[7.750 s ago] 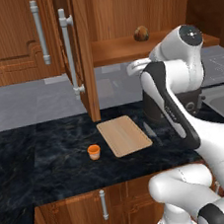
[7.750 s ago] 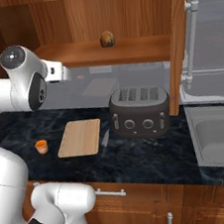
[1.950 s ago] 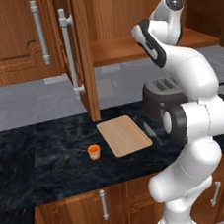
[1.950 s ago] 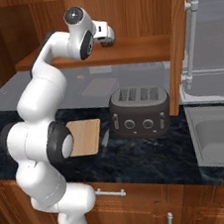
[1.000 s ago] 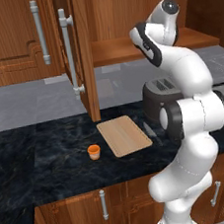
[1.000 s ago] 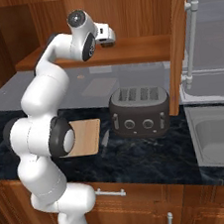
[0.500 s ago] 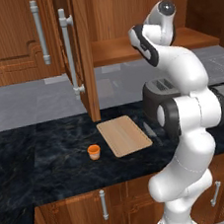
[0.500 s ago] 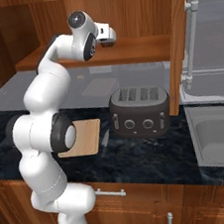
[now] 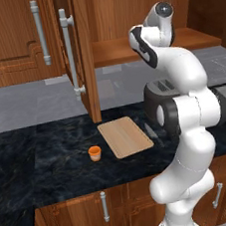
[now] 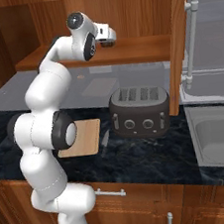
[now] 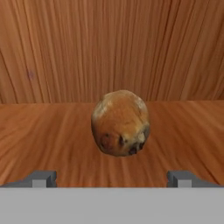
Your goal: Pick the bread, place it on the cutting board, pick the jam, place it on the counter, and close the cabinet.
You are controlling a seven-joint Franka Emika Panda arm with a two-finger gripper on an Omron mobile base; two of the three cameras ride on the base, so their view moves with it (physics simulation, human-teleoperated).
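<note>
You had the cabinet (image 9: 85,53) standing open, its door swung out edge-on toward you with the long grey bar handle (image 9: 69,55) facing left, and a wooden shelf (image 10: 126,51) exposed inside it. Below it ran the dark marbled table (image 9: 50,158), with a sink (image 10: 220,137) let into its right end in the right base view. Your white arm (image 9: 184,106) rose from the base and reached up and back, its wrist at shelf level. On the table, a dark toaster (image 10: 140,111) sat behind the arm, just to the right of the cutting board (image 9: 124,136), which lay flat and bare in front of the open door. The hand (image 11: 112,178) was up at the shelf with its two fingertips (image 11: 41,178) spread wide apart, one on each side at the bottom of the hand view, holding nothing. The bread (image 11: 120,123) rested on the shelf straight ahead of the hand, centred between the fingertips but beyond them, not touched, with the cabinet's back wall behind it. The jam (image 9: 94,153) stood upright on the table, just to the left of the cutting board's near corner and apart from it.
</note>
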